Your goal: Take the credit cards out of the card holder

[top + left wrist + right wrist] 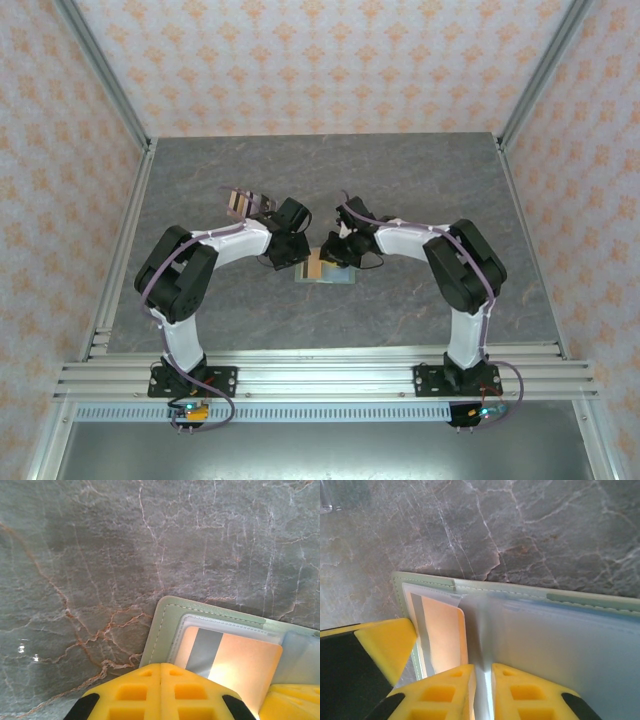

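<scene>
At the middle of the grey marbled desk point(420, 180) the card holder point(335, 277) lies open and flat, its sage-green rim and stitched edge framing paler inner panels. Both arms bend inward over it from either side, and their tips come close together above it.

The left pincer point(160, 690) is pressed together, its yellow fingers point(130, 692) meeting along a thin seam with nothing between them. Its tip sits at the near edge of the holder's panel on the left arm's side. In that panel an orange card point(245, 660) with a grey stripe lies tucked under a clear pocket point(225, 625).

The right pincer point(483, 690) stands over the holder's middle fold with its fingers a narrow slit apart. Pale material shows in the slit, and I cannot tell whether it is pinched there or merely lies below. Just to the left in the right wrist view, one yellow finger of the left pincer sits beside the orange card. The holder's other panel carries a cloudy clear sleeve point(560, 645).

A short way from the holder, a little left of the desk's middle beyond the left arm's wrist, fanned cards point(240, 201) lie in tan and dark tones.
</scene>
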Robot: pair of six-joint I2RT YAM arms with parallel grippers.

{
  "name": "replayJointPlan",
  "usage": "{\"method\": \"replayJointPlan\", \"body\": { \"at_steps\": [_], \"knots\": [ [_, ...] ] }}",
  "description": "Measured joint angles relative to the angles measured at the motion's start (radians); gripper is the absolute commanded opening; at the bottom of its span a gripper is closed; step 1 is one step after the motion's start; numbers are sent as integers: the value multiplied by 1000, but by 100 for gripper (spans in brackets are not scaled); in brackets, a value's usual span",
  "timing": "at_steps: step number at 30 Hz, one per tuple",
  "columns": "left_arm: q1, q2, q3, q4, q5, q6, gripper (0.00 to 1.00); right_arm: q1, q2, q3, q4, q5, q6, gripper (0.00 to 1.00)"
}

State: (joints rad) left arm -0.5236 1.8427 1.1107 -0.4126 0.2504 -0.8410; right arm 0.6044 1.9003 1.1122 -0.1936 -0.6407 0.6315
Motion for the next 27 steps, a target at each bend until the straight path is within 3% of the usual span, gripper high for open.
{"method": "replayJointPlan", "body": {
  "at_steps": [5, 22, 27],
  "knots": [
    [0, 0, 0, 0, 0, 0, 0, -8, -2, -15, 31, -25, 8, 25],
    [0, 0, 0, 0, 0, 0, 0, -21, -8, -53, 96, -59, 26, 22],
    [0, 0, 0, 0, 0, 0, 0, -25, -40, -89, 136, -61, 34, 28]
  ]
}}
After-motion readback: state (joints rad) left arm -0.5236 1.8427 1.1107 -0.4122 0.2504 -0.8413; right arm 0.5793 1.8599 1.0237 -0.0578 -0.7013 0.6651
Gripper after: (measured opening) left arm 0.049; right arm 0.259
